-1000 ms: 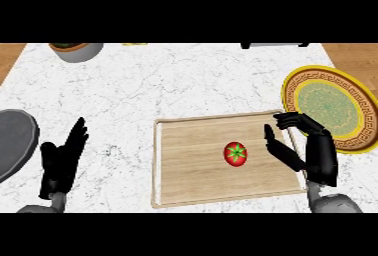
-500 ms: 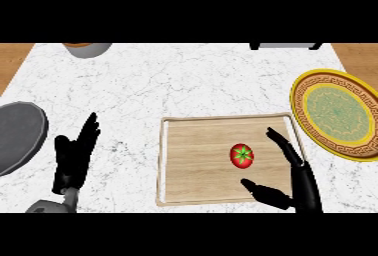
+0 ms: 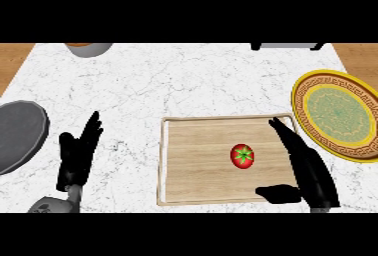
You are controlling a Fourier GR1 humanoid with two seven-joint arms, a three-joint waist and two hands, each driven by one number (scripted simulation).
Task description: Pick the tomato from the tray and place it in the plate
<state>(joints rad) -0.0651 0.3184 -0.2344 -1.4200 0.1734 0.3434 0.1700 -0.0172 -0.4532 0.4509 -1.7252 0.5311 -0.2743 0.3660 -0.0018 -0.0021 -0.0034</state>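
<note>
Tomato: we see the tomato [image 3: 242, 155] lying on the wooden tray [image 3: 192, 165], a little right of the tray's middle, green stem facing up, nothing touching it.
How it should handle: we judge it light, round and smooth-skinned, so apt to roll or slip, and soft enough to bruise if squeezed hard.
Where to take hold: we would close on its widest part, fingers on one side and thumb on the other, staying off the stem.
Right robot hand: our right robot hand [image 3: 304, 167] lies over the tray's right part, just beside the tomato but apart from it. Its fingers [image 3: 284, 134] are stretched straight toward the tray's far edge, and its thumb [image 3: 277, 193] sticks out to the left near the tray's near edge. It is spread wide and holds nothing.
Left robot hand: our left robot hand [image 3: 77, 152] rests on the desk [image 3: 184, 80] to the left of the tray, fingers straight and pointing up, holding nothing.
Plate: the yellow-rimmed plate [image 3: 341, 114] sits right of the tray, beyond the right robot hand.
Next move, as we judge it: the hand must shift left and curl round the tomato.
</note>
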